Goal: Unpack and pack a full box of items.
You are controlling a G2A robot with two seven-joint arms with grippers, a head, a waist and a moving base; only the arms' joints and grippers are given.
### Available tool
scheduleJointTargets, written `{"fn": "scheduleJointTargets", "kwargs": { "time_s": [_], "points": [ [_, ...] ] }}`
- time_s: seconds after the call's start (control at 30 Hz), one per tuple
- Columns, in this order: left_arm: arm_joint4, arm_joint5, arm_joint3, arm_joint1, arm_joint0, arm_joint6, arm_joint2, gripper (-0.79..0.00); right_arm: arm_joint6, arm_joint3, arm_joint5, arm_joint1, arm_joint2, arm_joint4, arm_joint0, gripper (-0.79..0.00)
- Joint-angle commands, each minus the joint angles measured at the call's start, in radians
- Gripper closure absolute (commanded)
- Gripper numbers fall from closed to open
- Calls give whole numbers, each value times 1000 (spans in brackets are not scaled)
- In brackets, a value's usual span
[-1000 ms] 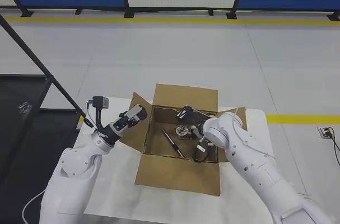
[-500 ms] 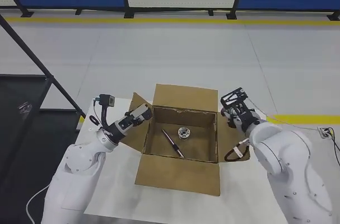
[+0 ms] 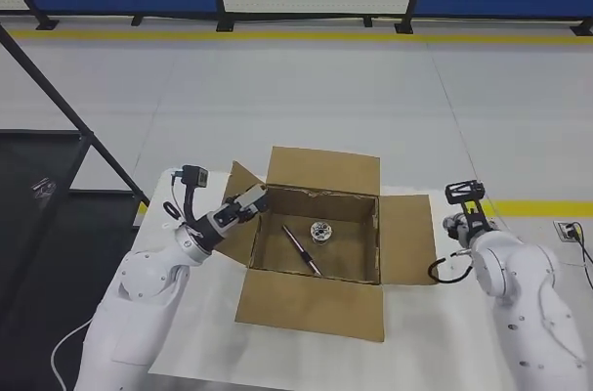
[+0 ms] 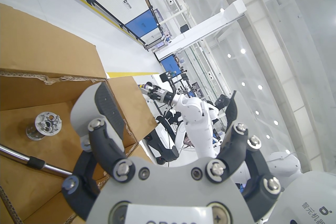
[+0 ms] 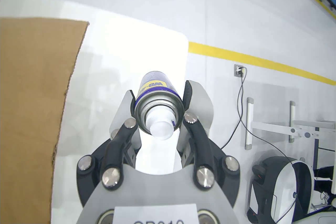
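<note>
On the white surface [image 3: 428, 337] sits the brown box [image 3: 311, 303], with its top flaps folded open. Down on the bottom of the box I see a small round metal part [image 3: 320, 230] near the back wall. Near it, but not touching, a thin metal rod [image 3: 301, 250] with a black grip lies at a slant. My left pincer [image 4: 168, 101] hangs at the box's left flap [image 3: 239, 186], by the back left corner of the opening. Its fingers are spread wide and nothing is between them. My right pincer [image 5: 159, 97] is outside the box, past the right flap [image 3: 408, 239], which lies flat, and it is over the right side of the surface. It squeezes a spray can [image 5: 157, 87] that has a blue and yellow label and a white cap. The cap end points back at the wrist camera. The can is lifted off the surface.
</note>
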Motion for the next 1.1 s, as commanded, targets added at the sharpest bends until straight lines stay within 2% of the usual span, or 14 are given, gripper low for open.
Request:
{"fn": "scheduleJointTargets", "kwargs": {
  "time_s": [0.0, 0.17, 0.33, 0.37, 0.4, 0.43, 0.47, 0.5, 0.53, 0.7, 0.83, 0.93, 1.07],
  "points": [
    [1, 0, 1, 0, -1, 2, 2, -785, -1, 102, -41, 1, -2, 24, 21, 0],
    [10, 10, 1, 0, -7, 2, 11, -785, -36, 233, -93, 4, 3, 60, 56, 0],
    [19, 20, 0, 0, -17, 0, 22, -785, -67, 280, -119, 8, 8, 83, 63, 0],
    [20, 21, 0, -1, -19, 0, 23, -785, -69, 284, -120, 9, 8, 84, 64, -25],
    [23, 22, 0, -1, -20, 1, 25, -785, -71, 287, -120, 9, 7, 87, 65, -219],
    [25, 23, 0, -1, -21, 1, 26, -785, -72, 290, -122, 10, 6, 90, 65, -323],
    [27, 23, 0, -1, -22, 3, 27, -785, -74, 292, -122, 10, 5, 92, 65, -372],
    [30, 23, 0, 0, -23, 2, 28, -785, -75, 294, -119, 10, 4, 94, 66, -603],
    [30, 23, -1, 0, -23, 3, 29, -785, -75, 296, -120, 11, 2, 97, 66, -773],
    [36, 25, -3, 0, -21, 8, 30, -785, -83, 281, -104, 13, -3, 91, 69, -785],
    [38, 27, -6, 1, -19, 13, 30, -785, -113, 196, -43, 18, 15, 68, 52, -785],
    [38, 27, -8, 2, -18, 15, 30, -785, -133, 55, 42, 19, 31, 40, 8, -785],
    [38, 22, -8, 3, -16, 17, 25, -785, -193, -221, 133, 15, 35, 37, -89, -785]
  ]
}}
